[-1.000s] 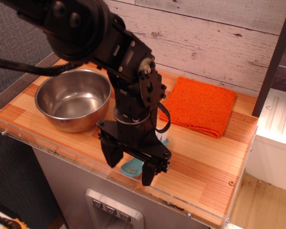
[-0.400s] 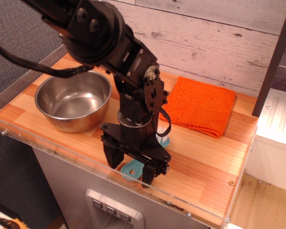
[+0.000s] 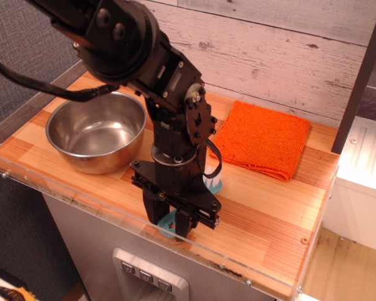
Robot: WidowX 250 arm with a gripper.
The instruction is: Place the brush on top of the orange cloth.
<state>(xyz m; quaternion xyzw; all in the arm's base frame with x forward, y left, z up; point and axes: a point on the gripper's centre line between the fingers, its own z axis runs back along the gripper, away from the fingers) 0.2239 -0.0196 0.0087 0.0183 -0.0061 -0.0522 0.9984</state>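
Gripping brush (image 3: pixel 170 221) near front edge of counter (image 3: pixel 269 219): black gripper (image 3: pixel 167 223) pointed down, fingers drawn narrow around flat light-blue handle. Handle end with hole visible just below and between fingertips, right at front lip. Bit of light-blue and white head poking out just behind and right of gripper, by wrist; rest hidden by arm. Cannot tell if brush lifted or resting on counter.

Black arm, matte plastic and metal housings, round joints with screws, looped black cable at wrist.

Orange cloth (image 3: pixel 262 138) well behind and right of gripper, apart from it. Bright orange, square-ish, folded, knit texture with ribbed rows, lying flat; nothing on it.

Steel bowl (image 3: pixel 96 130) left of and behind gripper, near arm. Round, shiny stainless, smooth curved wall with reflections, thin rolled rim. Inside looks bare; only reflections seen.

Counter of wood strips, butcher-block pattern, light and reddish tones, glossy. Clear acrylic strip with small screws along front and right edges, just below gripper.

Whitewashed plank wall (image 3: pixel 282 56) behind cloth, rough grain, knots. Grey cabinet face under counter with pale button panel (image 3: pixel 149 278) below gripper. Dark vertical post at far right, white boxy unit beyond it.
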